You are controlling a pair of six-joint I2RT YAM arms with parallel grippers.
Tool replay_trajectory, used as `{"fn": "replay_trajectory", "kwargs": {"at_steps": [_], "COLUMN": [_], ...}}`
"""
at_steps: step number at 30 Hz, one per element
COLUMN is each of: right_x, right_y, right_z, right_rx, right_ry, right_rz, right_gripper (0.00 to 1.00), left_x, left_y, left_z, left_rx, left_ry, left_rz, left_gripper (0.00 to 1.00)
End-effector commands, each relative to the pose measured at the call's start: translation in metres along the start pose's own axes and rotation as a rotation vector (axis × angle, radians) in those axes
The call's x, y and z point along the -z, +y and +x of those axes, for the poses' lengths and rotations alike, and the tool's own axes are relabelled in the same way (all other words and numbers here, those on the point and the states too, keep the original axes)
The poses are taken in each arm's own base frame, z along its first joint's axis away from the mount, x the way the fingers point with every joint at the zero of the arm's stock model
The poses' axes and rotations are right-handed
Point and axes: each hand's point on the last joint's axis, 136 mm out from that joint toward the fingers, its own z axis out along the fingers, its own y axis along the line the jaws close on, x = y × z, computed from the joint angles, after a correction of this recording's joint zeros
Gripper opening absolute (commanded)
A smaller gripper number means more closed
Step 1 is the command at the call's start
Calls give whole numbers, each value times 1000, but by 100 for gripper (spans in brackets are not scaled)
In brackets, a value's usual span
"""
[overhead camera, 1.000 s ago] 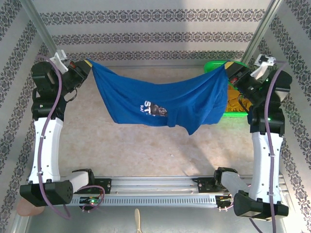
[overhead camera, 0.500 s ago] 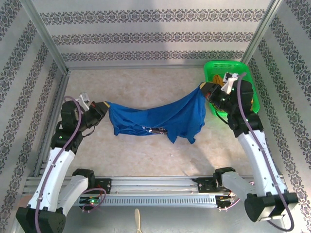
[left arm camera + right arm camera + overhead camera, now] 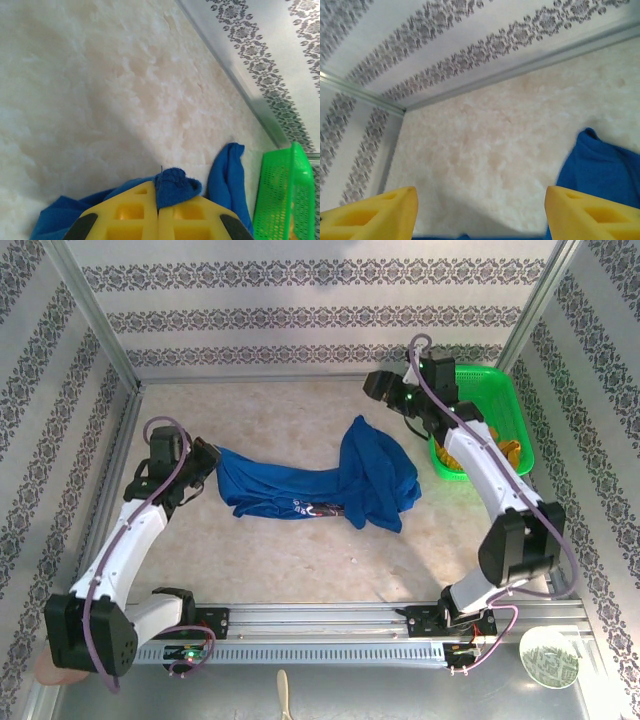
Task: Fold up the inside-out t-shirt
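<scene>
My left claw [image 3: 159, 199] pinches the shirt [image 3: 320, 485] edge; right claw [image 3: 480, 205] spread, empty. I see the shirt crumpled on desk [image 3: 270, 415]

We have left arm [image 3: 130, 530] stretched forward along left side, wrist turned inward. Left gripper [image 3: 207, 462] low, pointing right; in wrist view its yellow fingers [image 3: 125, 215] pressed together, pinching fold of blue t-shirt [image 3: 300, 485]. We see right arm [image 3: 480, 462] reaching far forward, forearm angled inward. Right gripper [image 3: 372, 386] raised, pointing left, its fingers [image 3: 375, 210] spread wide apart.
</scene>
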Motion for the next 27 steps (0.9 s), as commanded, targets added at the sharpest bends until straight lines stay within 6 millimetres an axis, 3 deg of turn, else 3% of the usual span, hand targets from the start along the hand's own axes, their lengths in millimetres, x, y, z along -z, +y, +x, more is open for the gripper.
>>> {"fn": "replay_trajectory", "kwargs": {"at_steps": [1,7,13,20,25,27], "right_x": [33,70,85,74,63,57], "right_y": [-29,-99,-132,-150,-161,-160], "right_z": [48,147,216,258,266,267], "right_rx": [47,34,18,-5,-13,-10], "right_ry": [35,118,232,318,331,341], "right_rz": [89,230,289,319,335,322], "right_gripper": [68,71,75,72,66,57], "left_x": [-1,0,1,-1,-1,-2], "left_y": [-14,-17,-14,-15,-16,-17], "left_z": [-17,-12,-1,2,2,2], "left_rx": [-57,-94,-99,-97,-93,-90], "left_ry": [-50,-24,11,25,26,27], "left_rz": [29,50,70,82,94,94], "left_gripper": [0,0,0,0,0,0]}}
